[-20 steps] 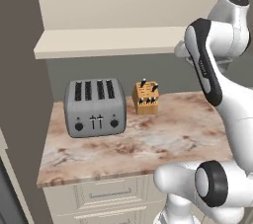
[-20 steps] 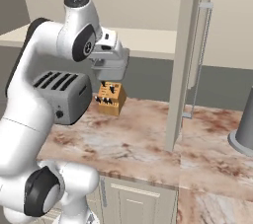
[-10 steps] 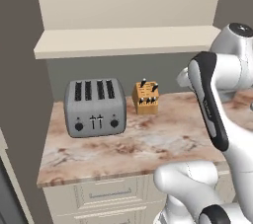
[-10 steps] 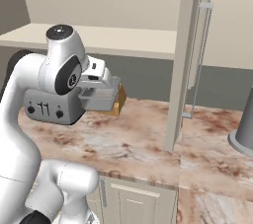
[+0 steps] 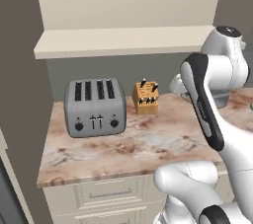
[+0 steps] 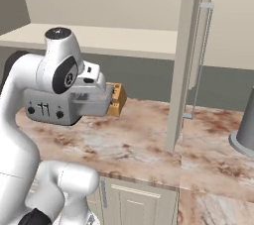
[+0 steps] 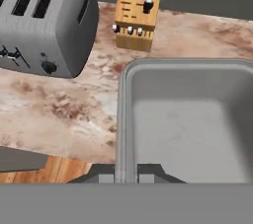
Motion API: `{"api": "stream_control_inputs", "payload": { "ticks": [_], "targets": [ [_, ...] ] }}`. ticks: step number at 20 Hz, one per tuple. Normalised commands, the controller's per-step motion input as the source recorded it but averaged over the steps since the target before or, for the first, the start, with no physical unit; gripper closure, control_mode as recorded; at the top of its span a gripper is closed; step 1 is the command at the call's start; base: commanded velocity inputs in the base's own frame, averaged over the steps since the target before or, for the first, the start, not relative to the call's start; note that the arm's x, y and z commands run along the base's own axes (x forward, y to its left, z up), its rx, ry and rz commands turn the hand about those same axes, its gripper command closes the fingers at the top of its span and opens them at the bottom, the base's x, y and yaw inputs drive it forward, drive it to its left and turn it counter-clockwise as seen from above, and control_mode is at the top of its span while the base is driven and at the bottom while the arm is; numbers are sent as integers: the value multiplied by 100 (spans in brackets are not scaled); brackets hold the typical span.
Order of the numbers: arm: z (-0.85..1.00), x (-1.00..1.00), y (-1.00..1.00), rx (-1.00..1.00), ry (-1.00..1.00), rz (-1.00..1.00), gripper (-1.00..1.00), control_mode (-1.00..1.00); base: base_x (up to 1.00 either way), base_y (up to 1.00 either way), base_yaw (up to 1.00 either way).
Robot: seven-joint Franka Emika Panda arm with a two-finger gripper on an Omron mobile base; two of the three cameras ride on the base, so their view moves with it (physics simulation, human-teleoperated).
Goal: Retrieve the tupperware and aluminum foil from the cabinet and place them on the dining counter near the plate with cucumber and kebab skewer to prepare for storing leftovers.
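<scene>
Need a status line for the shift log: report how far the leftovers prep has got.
Done: the tupperware is off the cabinet shelf. In hand: the gripper is shut on its rim, carrying it above the marbled counter near the toaster and knife block. Left: set it down by the plate, then fetch the foil.
</scene>
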Motion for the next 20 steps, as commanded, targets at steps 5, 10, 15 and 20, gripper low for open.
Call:
{"api": "stream_control_inputs", "payload": {
  "ticks": [5, 10, 15, 20],
  "targets": [
    [-4, -3, 8, 0, 3, 1, 100, 100, -47, 37, 5],
    [0, 0, 0, 0, 0, 0, 100, 100, -97, 31, 1],
    [0, 0, 0, 0, 0, 0, 100, 100, -100, 5, -3],
    [0, 0, 0, 0, 0, 0, 100, 100, -100, 1, -48]
  ]
}}
